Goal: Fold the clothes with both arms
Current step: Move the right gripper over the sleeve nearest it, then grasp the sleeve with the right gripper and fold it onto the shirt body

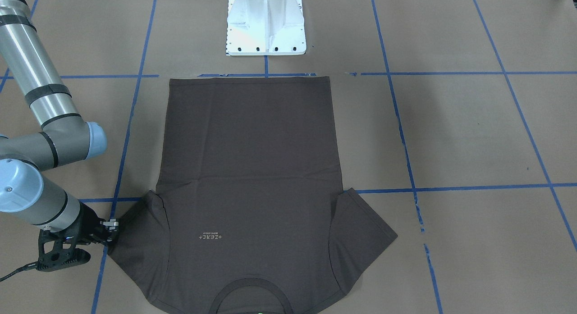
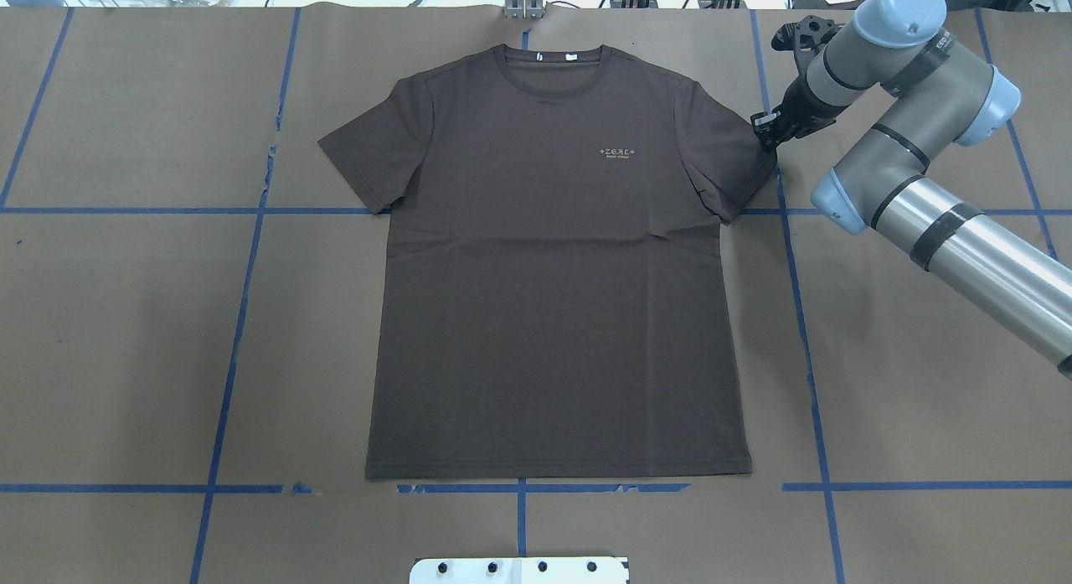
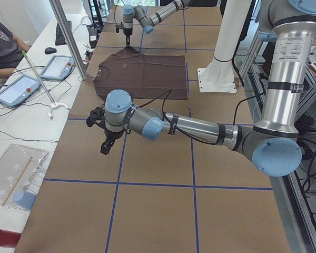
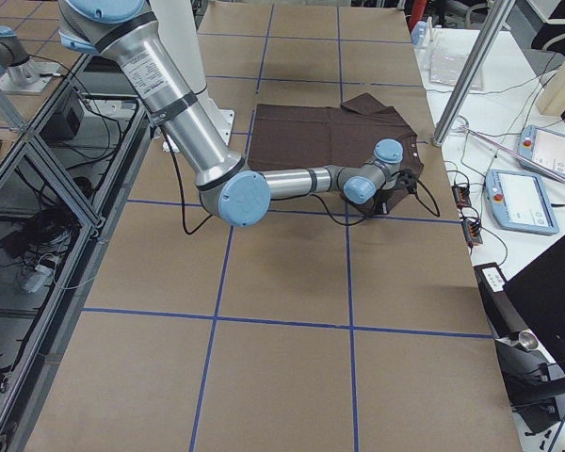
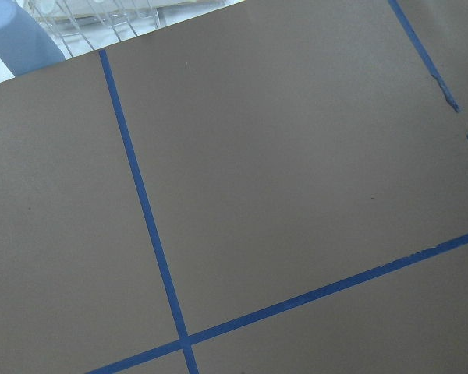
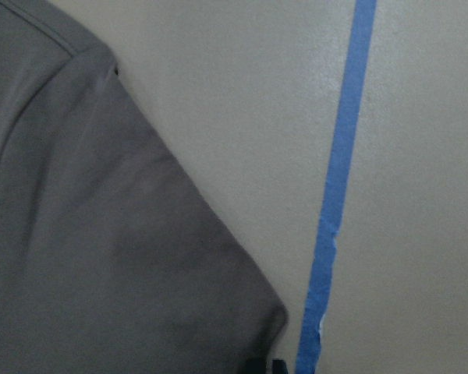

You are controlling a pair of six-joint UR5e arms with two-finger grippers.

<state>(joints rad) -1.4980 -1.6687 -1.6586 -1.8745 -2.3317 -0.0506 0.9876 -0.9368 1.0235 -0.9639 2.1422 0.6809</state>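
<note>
Paper-covered table [image 2: 126, 316], blue tape grid [image 2: 243, 316] | dark brown T-shirt [image 2: 553, 316] flat, face up, mid-table, collar away from robot | right gripper [image 2: 766, 135] at sleeve hem, jaws shut | left gripper [image 3: 104, 148] above bare table, well apart from shirt, spread or closed not discernible.

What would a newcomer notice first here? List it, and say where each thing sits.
A dark brown T-shirt lies spread flat, front up, in the middle of the brown-papered table, which is gridded with blue tape. The right gripper is down at the outer corner of one sleeve. The left gripper hangs over bare paper, well away from the shirt.
</note>
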